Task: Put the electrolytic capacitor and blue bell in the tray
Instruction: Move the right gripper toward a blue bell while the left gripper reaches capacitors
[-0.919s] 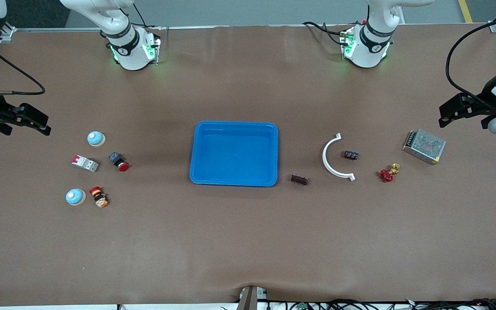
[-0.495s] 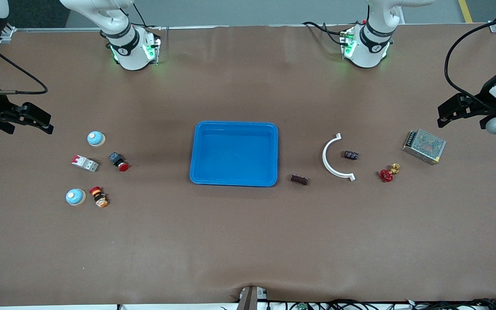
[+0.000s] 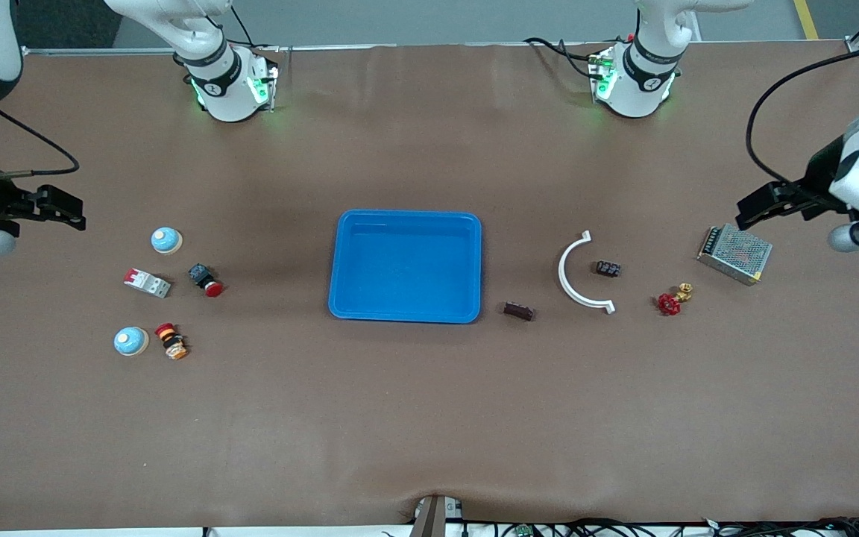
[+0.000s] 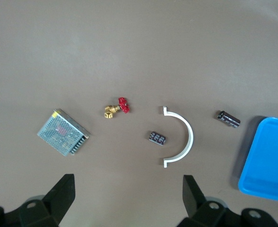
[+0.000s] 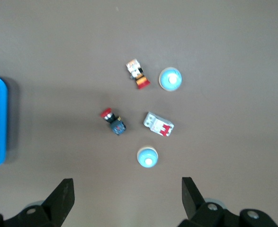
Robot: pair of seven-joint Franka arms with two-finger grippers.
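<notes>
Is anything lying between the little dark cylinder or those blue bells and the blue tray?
Nothing lies between the capacitor and the tray. The nearer blue bell has a red-and-orange button beside it on the tray side; the farther bell's path looks open.

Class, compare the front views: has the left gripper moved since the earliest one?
Yes. The open left gripper has shifted toward the tray's side and slightly nearer the camera, closing on the metal power supply.

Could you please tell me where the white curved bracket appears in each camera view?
Front view: the white curved bracket lies toward the left arm's end, beside the tray.
Left wrist view: bracket mid-picture.
Right wrist view: not in it.
Shared landmark: the small black block inside its curve.
</notes>
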